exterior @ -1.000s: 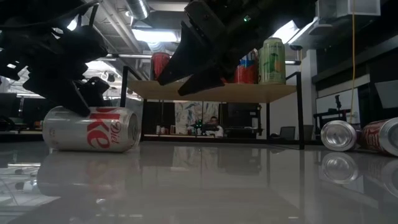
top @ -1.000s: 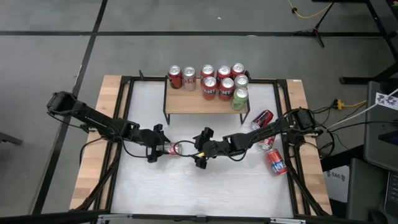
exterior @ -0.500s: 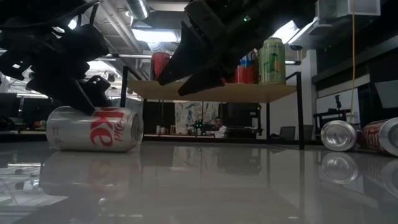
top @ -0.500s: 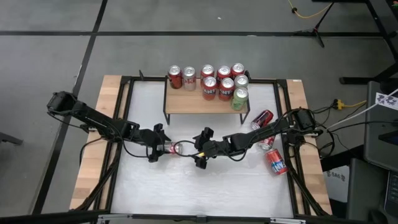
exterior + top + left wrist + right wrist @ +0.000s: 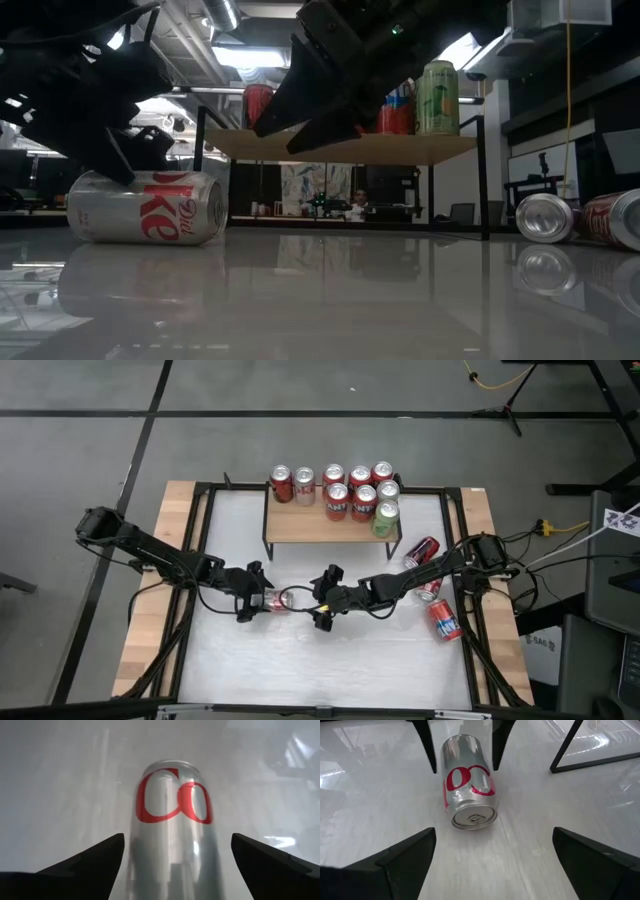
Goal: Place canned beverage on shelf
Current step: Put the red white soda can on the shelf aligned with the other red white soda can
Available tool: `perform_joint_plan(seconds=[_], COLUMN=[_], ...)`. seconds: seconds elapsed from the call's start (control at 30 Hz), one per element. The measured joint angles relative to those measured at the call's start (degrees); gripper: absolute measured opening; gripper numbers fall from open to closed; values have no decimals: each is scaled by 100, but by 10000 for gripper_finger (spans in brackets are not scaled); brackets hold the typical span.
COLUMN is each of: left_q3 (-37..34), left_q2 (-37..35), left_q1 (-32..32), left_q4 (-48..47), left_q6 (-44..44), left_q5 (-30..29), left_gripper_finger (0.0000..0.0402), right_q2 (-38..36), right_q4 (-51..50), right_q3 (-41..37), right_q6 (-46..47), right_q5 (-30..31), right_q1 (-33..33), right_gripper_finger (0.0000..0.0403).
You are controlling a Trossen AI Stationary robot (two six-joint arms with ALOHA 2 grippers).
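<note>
A silver diet cola can point(image 5: 276, 600) point(image 5: 469, 785) lies on its side on the white table, left of centre. My left gripper point(image 5: 260, 600) point(image 5: 177, 837) is open, with one finger on either side of the can and a narrow gap showing on each side. My right gripper point(image 5: 322, 603) point(image 5: 492, 832) stands open to the can's right, facing the can's end and apart from it. The shelf point(image 5: 320, 528) point(image 5: 340, 148) stands at the table's far side and carries several upright cans point(image 5: 350, 490).
Three more cans lie on their sides at the table's right, near my right arm: a red one point(image 5: 422, 550), one partly under the arm point(image 5: 430, 588) and one point(image 5: 445, 618) nearer the front. Black frame rails point(image 5: 195, 560) run along the table's sides.
My left gripper's fingers have spread a little wider about the can. In the low view the can has rocked slightly toward the right and then back to where it lay. Both arms have kept their places.
</note>
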Motion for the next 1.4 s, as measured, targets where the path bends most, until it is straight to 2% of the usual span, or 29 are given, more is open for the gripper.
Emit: perform_joint_plan(seconds=[0.73,1.1,1.4], left_q3=[0,2,1], left_q2=[-1,691,715], left_q1=[-2,-2,-2], left_q4=[-378,-205,481], left_q6=[-380,-388,-412], left_q5=[4,345,306], left_gripper_finger=[354,352,290], right_q2=[0,0,0], right_q4=[0,0,0], right_q3=[-1,0,-1], right_q6=[0,0,0], right_q5=[-2,-2,-2], right_q1=[0,2,2], right_gripper_finger=[392,392,392])
